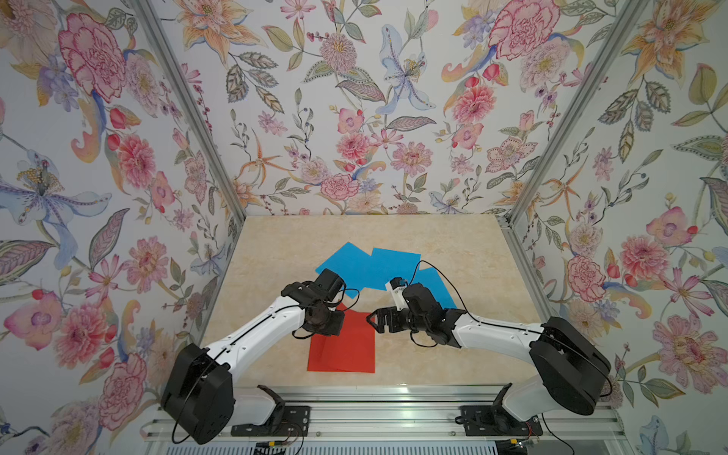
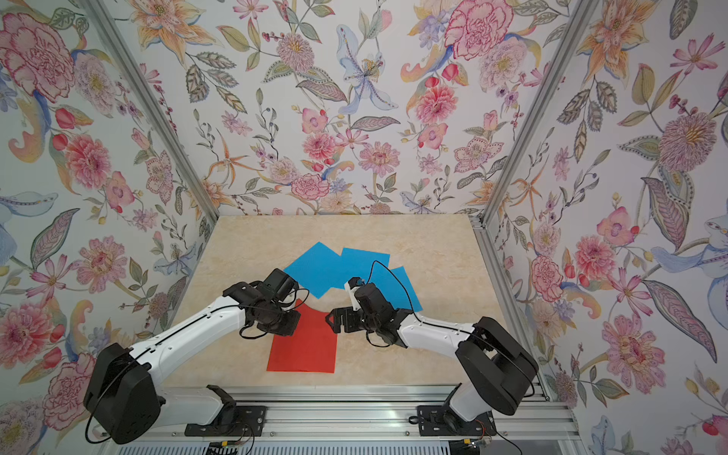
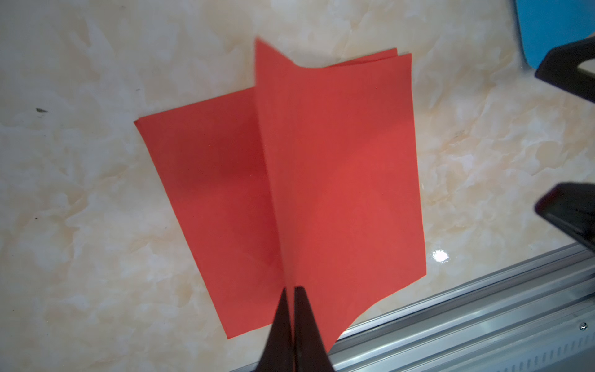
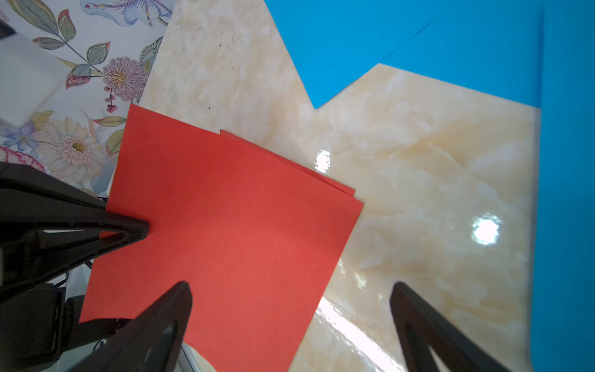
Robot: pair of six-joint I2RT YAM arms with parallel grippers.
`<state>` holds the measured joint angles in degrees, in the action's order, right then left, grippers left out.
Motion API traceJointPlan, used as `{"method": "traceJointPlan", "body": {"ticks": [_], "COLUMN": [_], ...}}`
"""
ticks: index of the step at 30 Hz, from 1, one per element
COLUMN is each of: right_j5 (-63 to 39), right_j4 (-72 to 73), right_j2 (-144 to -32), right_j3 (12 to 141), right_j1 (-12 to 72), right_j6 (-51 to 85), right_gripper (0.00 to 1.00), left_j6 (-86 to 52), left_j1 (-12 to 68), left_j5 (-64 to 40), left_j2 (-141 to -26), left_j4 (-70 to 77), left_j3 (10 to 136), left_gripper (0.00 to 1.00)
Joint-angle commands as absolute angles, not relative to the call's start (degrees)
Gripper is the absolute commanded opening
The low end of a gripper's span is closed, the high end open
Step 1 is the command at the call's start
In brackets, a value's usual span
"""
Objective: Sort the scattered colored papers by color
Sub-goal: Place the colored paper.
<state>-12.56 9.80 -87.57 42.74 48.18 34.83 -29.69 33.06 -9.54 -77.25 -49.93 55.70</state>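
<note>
Three sky-blue papers (image 1: 394, 268) (image 2: 315, 264) lie overlapping at the back middle of the marble table (image 1: 472, 244). The red-orange papers (image 1: 346, 350) (image 2: 307, 346) are piled near the front middle. My left gripper (image 3: 291, 290) (image 1: 338, 318) is shut on the edge of the top red sheet (image 3: 338, 177), which rises in a ridge above the red sheet lying flat beneath it (image 3: 209, 193). In the right wrist view the left gripper (image 4: 141, 228) pinches that sheet's edge. My right gripper (image 4: 289, 290) (image 1: 372, 319) hangs open beside the red pile's right edge, holding nothing.
An aluminium rail (image 1: 374, 394) (image 3: 483, 306) runs along the table's front edge, just in front of the red pile. Floral walls (image 1: 118, 197) close in the left, right and back sides. The two grippers sit close together over the table's middle.
</note>
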Motion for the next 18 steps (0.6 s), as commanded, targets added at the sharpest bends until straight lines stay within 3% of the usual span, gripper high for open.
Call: {"method": "traceJointPlan", "body": {"ticks": [1, 18], "right_j5": [-13.41, -14.91], "right_j4": [10.98, 13.53], "right_j2": [-89.25, -95.83], "right_j3": [44.38, 48.54], "right_j1": [48.85, 52.61], "right_j6": [35.22, 36.15], "right_gripper": [1.0, 1.0], "left_j6": [-28.58, -29.29], "left_j1": [32.08, 31.82], "left_j5": [-7.0, -6.9], "left_j2": [-76.99, -76.94], "left_j4": [-51.06, -51.06], "left_j3": [57.19, 57.68], "left_gripper": [0.0, 0.0]}}
